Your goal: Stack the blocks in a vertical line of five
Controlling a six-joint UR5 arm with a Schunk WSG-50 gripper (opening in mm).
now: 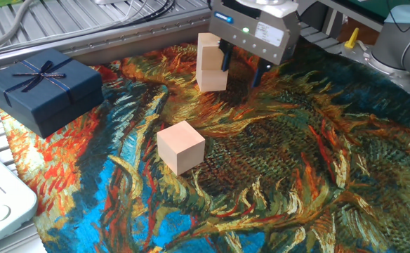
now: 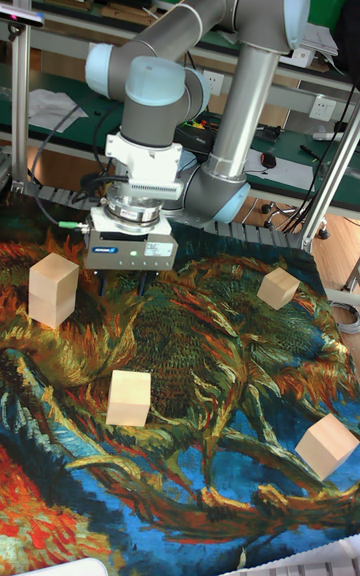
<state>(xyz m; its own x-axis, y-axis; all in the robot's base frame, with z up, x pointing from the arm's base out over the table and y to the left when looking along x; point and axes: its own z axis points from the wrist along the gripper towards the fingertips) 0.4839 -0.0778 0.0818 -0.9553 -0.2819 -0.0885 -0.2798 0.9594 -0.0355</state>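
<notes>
Blocks: two pale wooden cubes form a short stack (image 1: 211,62) (image 2: 53,289) at the far side of the painted cloth (image 1: 296,176) (image 2: 200,356), one squarely on the other. A single block (image 1: 181,146) (image 2: 129,397) sits alone nearer the camera in the fixed view, well apart from the stack. In the tall fixed view two more lie off to the right: one (image 2: 278,287) far, one (image 2: 326,445) near, both turned at an angle. The fixed view catches only the edge of one at its right border.

Gripper (image 1: 241,67) (image 2: 127,283) hangs just right of the stack in the fixed view, fingers spread apart, nothing between them, tips above the cloth. The near finger seems close to the stack; contact cannot be told.

Dark blue gift box (image 1: 42,87) with ribbon rests at the cloth's left edge, away from all blocks.
</notes>
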